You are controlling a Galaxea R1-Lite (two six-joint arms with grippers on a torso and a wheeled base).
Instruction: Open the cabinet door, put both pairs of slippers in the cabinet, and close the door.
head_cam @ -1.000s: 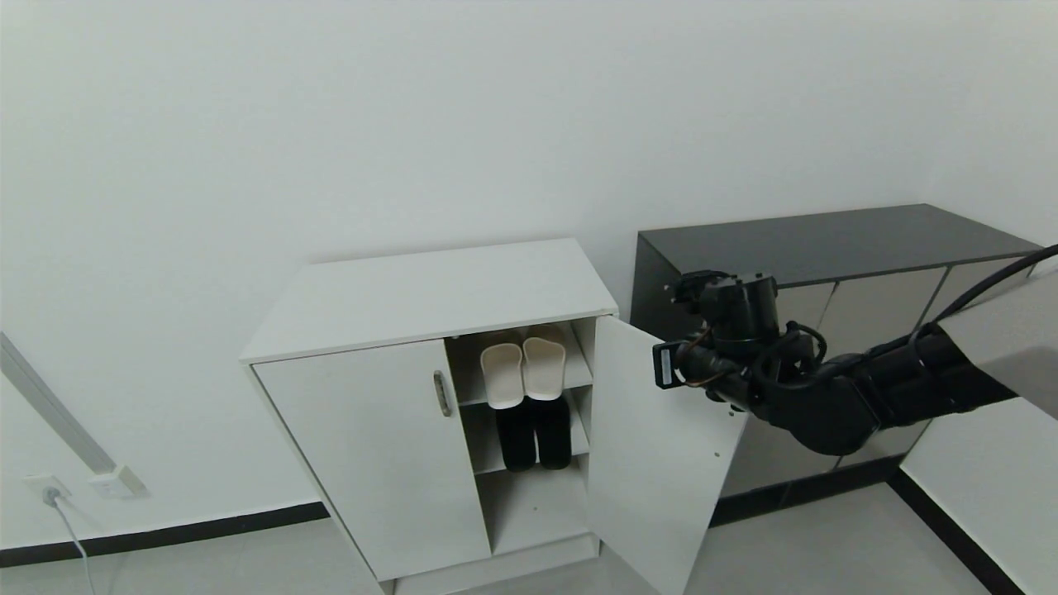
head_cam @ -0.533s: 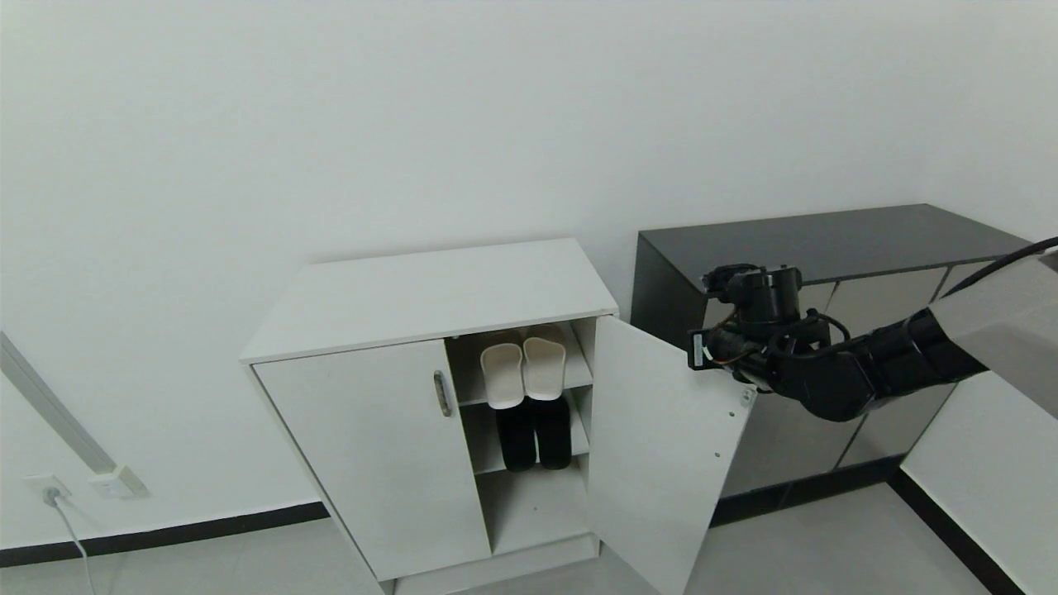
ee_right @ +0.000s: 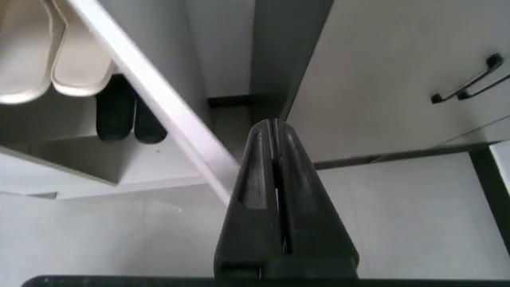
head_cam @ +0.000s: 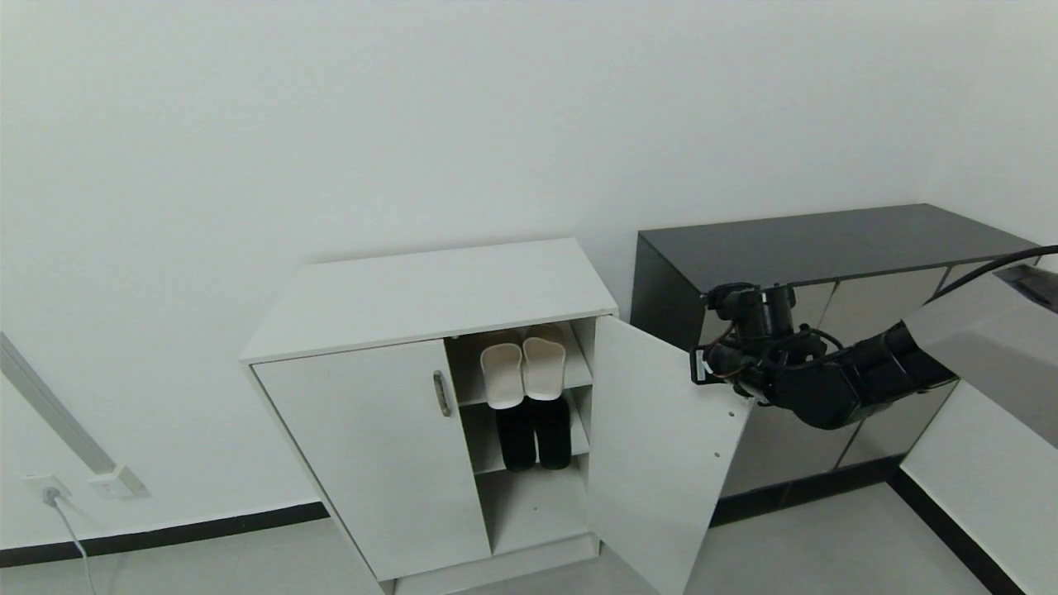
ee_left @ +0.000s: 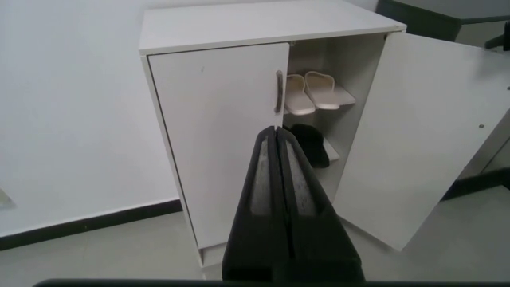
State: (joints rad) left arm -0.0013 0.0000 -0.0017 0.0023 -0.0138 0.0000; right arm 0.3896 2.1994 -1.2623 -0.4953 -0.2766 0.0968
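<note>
Right gripper [ee_right: 276, 127], fingers pressed together and holding nothing, sits at the outer top edge of the open door [head_cam: 653, 446]; whether it touches cannot be told.

The white cabinet [head_cam: 430, 289] has two doors: the shut door [head_cam: 372, 446], with one handle [head_cam: 441, 392], and the open one swung wide. Inside are two pairs of slippers: the white pair [head_cam: 523, 372] on the upper shelf and the black pair [head_cam: 535, 434] on the shelf below. The left gripper [ee_left: 276, 135], also closed and empty, hangs before the shut door, well apart from it. Its wrist view takes in the whole cabinet front. The right wrist view gives the open door's thin edge and two dark pulls [ee_right: 466, 78] on the sideboard [head_cam: 826, 235] beside the cabinet.
</note>
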